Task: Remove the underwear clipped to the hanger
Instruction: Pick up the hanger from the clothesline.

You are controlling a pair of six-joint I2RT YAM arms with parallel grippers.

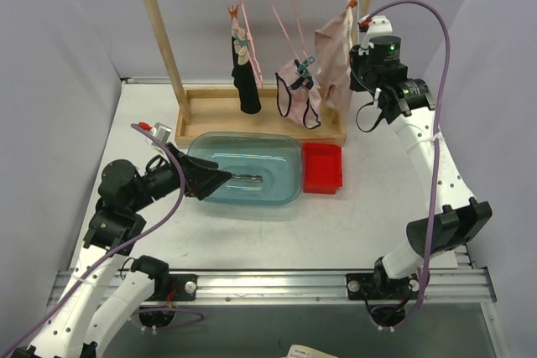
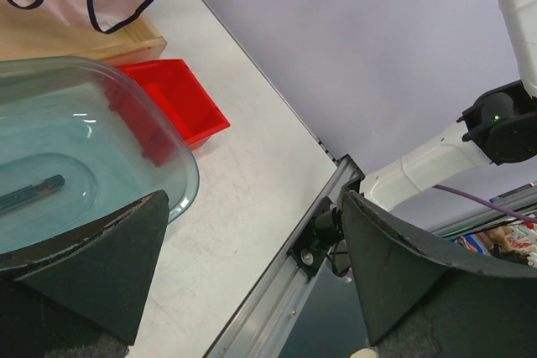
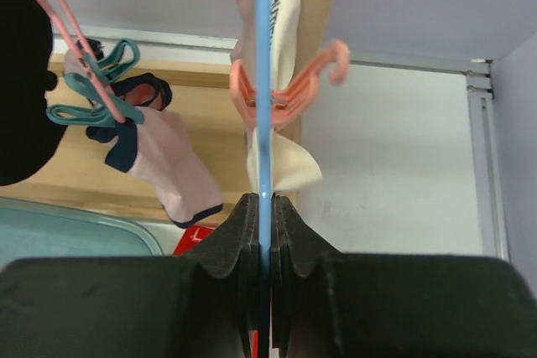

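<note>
Right fingers (image 3: 226, 245) pinch a blue strip (image 3: 263, 81) partly seen from above.

Plain lavender-grey walls (image 1: 75, 39) close in left, back and right. White table (image 1: 361, 215), matte, with even diffuse light and soft shadows only. Bare wooden rack (image 1: 161, 35) stands at the back on a shallow wooden base. Aluminium rail (image 1: 277, 284) runs along the table's near edge.

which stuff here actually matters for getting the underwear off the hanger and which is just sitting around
Job: black underwear, dark-trimmed pink underwear, pale pink underwear, pink hanger, clothespins, right gripper with fingers shut on thin blue strip.
Lying about: clear tub, red tray, wooden rack.
</note>
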